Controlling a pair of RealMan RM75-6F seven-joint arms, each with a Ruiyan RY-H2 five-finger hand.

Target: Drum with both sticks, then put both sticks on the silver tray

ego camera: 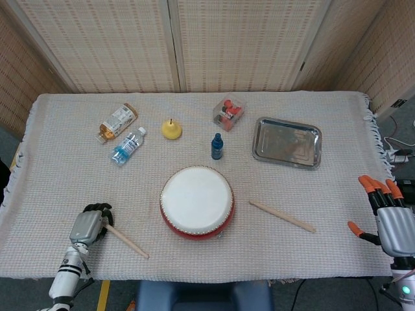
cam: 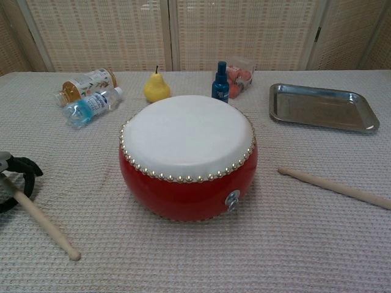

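- Because the left hand [ego camera: 89, 225] at lower left clamps its stick [ego camera: 126, 240] by the very end, it could slip out.
- Right hand [ego camera: 391, 219], lower right, is spread and empty, well apart from the other stick [ego camera: 282, 216] right of the drum [ego camera: 196, 201].
- Silver tray [ego camera: 286, 142] sits upper right.

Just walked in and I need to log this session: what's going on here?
The robot is getting set to drum. Its left hand grips one drumstick, which points toward the table's near edge, away from the red drum. The other drumstick lies untouched on the cloth right of the drum, and the right hand hovers open at the table's edge. The silver tray holds nothing.
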